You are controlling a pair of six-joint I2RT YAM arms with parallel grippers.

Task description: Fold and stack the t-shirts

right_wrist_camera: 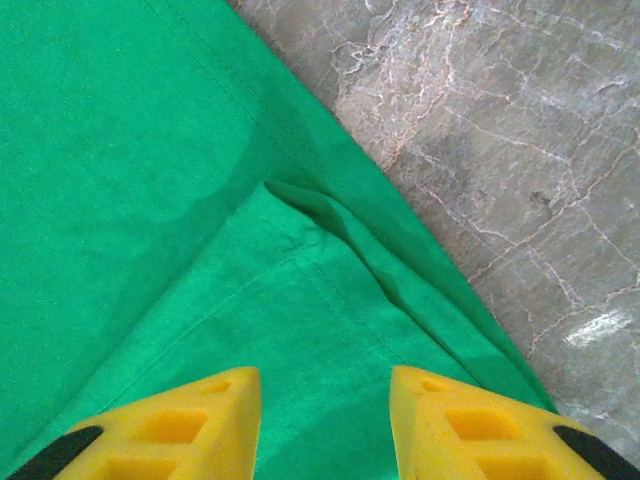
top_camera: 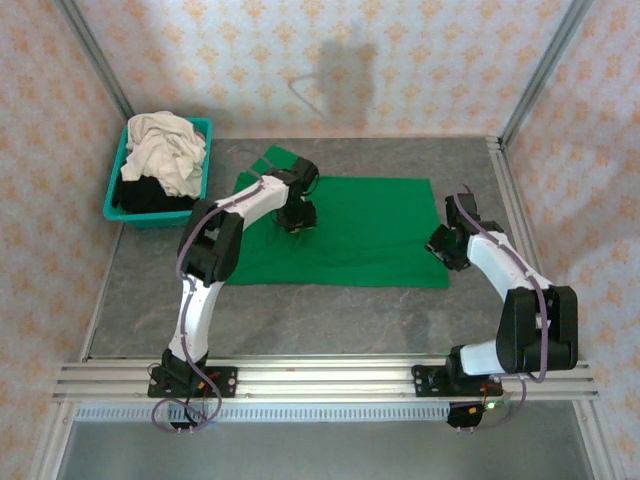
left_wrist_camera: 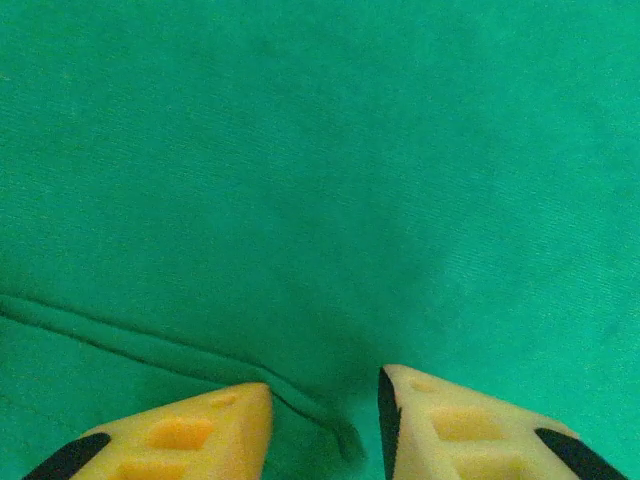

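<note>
Beneath the left claw (left_wrist_camera: 325, 388), the green t-shirt (top_camera: 370, 232) lies flat, apparently folded.

A robot test cell: two arms (top_camera: 205, 290) bolted to an aluminium rail (top_camera: 330, 380) at a stone-look counter (top_camera: 330, 320), boxed in by metal posts (top_camera: 545, 65) and floral-patterned panels (top_camera: 420, 60).

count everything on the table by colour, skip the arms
green t-shirt: 1, spread flat
cream-white cloth: 1 heap in the basket, number of shirts unclear
black cloth: 1 heap in the basket, partly under the cream-white
teal basket: 1
total: 4
</note>
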